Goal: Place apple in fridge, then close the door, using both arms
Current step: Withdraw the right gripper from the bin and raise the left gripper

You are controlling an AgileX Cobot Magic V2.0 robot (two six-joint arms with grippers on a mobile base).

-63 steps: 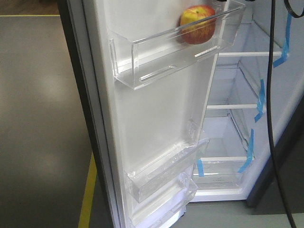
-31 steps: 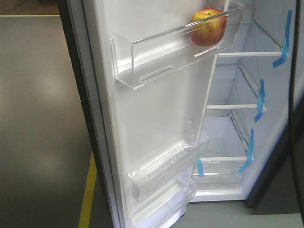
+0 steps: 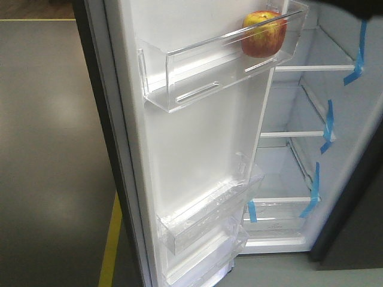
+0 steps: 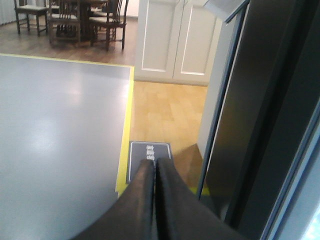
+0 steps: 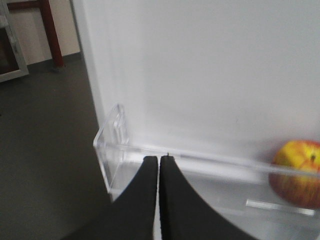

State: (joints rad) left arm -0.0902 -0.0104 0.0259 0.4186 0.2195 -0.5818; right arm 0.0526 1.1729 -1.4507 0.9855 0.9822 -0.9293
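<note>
Starting at the left of the front view, the grey floor (image 3: 48, 149) is showing a yellow line (image 3: 111, 245) running up beside the door (image 3: 197, 137). The door is standing wide open, white inner face toward the camera. Its top clear bin (image 3: 197, 66) is holding the apple (image 3: 263, 34), which is sitting at the bin's right end, close to the hinge side. Two lower bins (image 3: 203, 221) are sitting further down. To the right, the fridge (image 3: 359, 119) is showing white walls, clear shelves (image 3: 311, 67) and blue tape strips (image 3: 328, 125).

The left gripper (image 4: 154, 161) is pinched closed on nothing, fingers pressed together. It's hanging over the floor just beside the door's dark outer face, with chairs (image 4: 107, 17) and a white cabinet (image 4: 175, 40) in the background.

The right gripper (image 5: 159, 159) is also pressed closed and carrying nothing. It's pointing at the left part of the top bin, with the apple well off to its right.
</note>
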